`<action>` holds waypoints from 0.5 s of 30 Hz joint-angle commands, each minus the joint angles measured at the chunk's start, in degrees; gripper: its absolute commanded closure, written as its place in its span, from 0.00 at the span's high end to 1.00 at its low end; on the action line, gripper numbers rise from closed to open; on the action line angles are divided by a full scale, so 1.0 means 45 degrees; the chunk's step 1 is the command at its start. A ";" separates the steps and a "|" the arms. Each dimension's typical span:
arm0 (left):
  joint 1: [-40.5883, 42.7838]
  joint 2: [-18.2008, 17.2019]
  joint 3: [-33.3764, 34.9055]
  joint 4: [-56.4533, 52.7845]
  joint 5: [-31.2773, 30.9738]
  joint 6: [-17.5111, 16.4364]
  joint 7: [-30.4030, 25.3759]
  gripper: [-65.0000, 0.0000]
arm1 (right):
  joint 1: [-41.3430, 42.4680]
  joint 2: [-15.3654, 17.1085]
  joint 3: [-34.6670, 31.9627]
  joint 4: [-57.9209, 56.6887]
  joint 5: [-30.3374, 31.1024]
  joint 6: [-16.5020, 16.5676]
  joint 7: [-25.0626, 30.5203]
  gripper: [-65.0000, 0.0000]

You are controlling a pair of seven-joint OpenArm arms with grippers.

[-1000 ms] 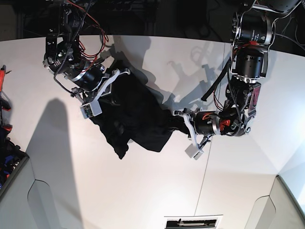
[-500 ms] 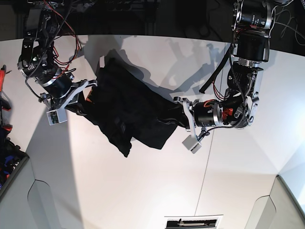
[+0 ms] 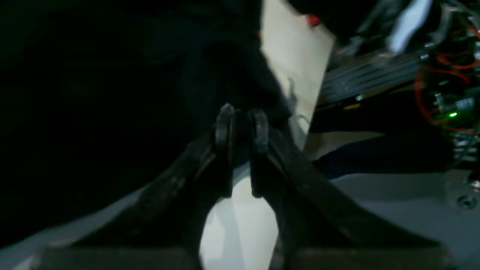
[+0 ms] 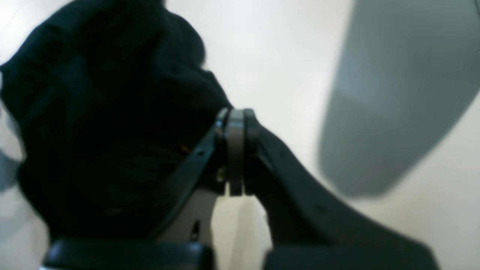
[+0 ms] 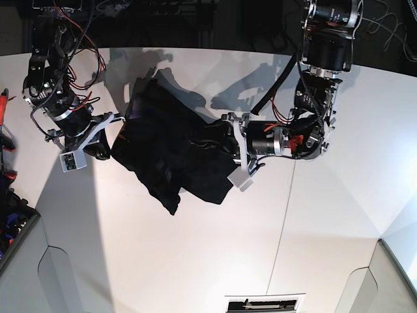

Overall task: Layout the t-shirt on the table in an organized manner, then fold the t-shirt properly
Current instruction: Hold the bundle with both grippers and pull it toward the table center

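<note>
The black t-shirt (image 5: pixel 171 147) hangs bunched over the white table (image 5: pixel 195 261), its print hidden. In the base view my right gripper (image 5: pixel 107 145) is at the shirt's left edge, and my left gripper (image 5: pixel 218 142) is at its right side. In the right wrist view the right gripper (image 4: pixel 234 120) is shut, with the shirt (image 4: pixel 112 131) reaching its tips from the left. In the left wrist view the left gripper (image 3: pixel 242 125) has its fingers slightly apart in the dark cloth (image 3: pixel 225 67).
Red tools (image 5: pixel 4 104) lie at the table's far left edge. A dark bin (image 5: pixel 13 222) stands at the lower left. A table seam (image 5: pixel 281 222) runs toward a printed label (image 5: pixel 264 304) at the front edge.
The right gripper has pulled the shirt's left edge to the left, spreading the cloth wider. The left gripper has moved left and up with the shirt's right side.
</note>
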 commanded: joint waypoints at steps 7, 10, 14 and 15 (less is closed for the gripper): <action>0.0253 0.0214 -0.0044 0.0204 0.3925 -0.0124 -0.3172 0.15 | 0.2176 0.0112 0.0068 -0.2137 0.0141 0.0000 0.0389 0.00; 0.0403 0.0185 -0.0044 0.0189 0.4974 -0.0124 -0.3196 0.15 | 0.2793 0.0112 0.0068 -0.2914 0.0151 0.0005 0.0393 0.00; 0.0612 -0.0189 -0.0044 0.0189 0.4925 -0.0124 -0.3211 0.15 | 0.3060 0.0102 0.0063 -0.3337 0.0491 0.0024 0.0369 0.00; 0.0656 -0.0301 -0.0049 0.0189 0.4915 -0.0124 -0.3206 0.15 | 0.3002 0.0102 0.0063 -0.3337 0.0685 0.0063 0.0325 0.00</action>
